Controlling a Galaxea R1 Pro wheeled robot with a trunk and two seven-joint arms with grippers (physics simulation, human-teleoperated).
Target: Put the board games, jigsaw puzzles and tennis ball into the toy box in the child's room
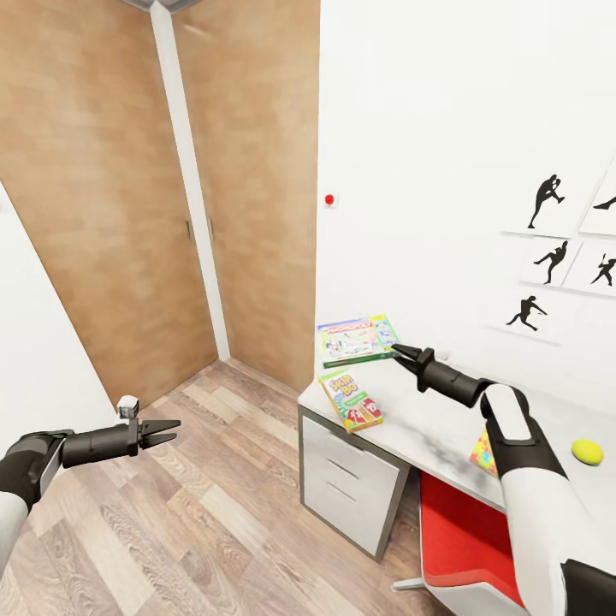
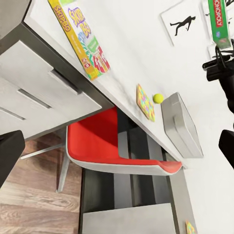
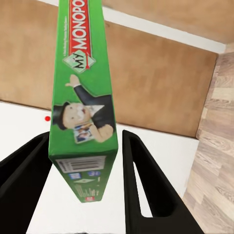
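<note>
Right gripper (image 1: 396, 349) pinches the Monopoly box (image 1: 358, 340) above the table (image 1: 428, 428); left gripper (image 1: 171, 432), fingers slightly spread, hangs over the floor (image 1: 214, 513).

Green Monopoly box (image 1: 358, 339) in the right pincer (image 1: 396, 350) (over the table's (image 1: 411, 419) end), Skip-Bo (image 1: 351, 399) flat below.

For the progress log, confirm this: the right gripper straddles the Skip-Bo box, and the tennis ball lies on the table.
Wrong box. The right gripper straddles the Monopoly box, as the right wrist view shows. The Skip-Bo box lies apart from it, nearer the table's edge. The tennis ball does lie on the table.
</note>
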